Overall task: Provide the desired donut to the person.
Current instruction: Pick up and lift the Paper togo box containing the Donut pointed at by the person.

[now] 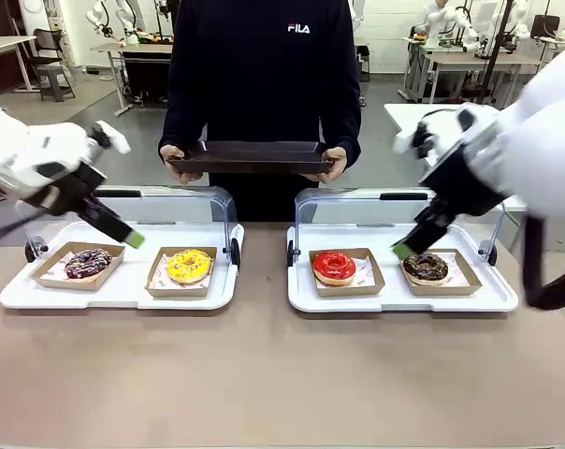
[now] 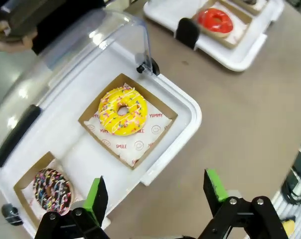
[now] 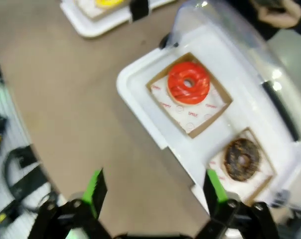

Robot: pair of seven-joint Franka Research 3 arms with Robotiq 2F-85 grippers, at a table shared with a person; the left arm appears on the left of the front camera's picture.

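Two white trays hold four donuts in cardboard boxes. On the left tray (image 1: 119, 297) lie a chocolate sprinkled donut (image 1: 88, 264) and a yellow donut (image 1: 189, 266). The right tray (image 1: 395, 299) carries a red donut (image 1: 334, 267) and a dark chocolate donut (image 1: 425, 267). The person (image 1: 264, 65) stands at the far side holding a black tray (image 1: 250, 155) in both hands. My left gripper (image 1: 133, 239) hovers open above the left tray, between its two boxes. My right gripper (image 1: 400, 249) hangs open high above the right tray. In the wrist views: yellow donut (image 2: 123, 110), red donut (image 3: 189, 82).
Clear lids (image 1: 184, 201) stand hinged open behind both trays. Bare brown tabletop (image 1: 264, 374) stretches in front of the trays and between them. Other tables and chairs stand far behind the person.
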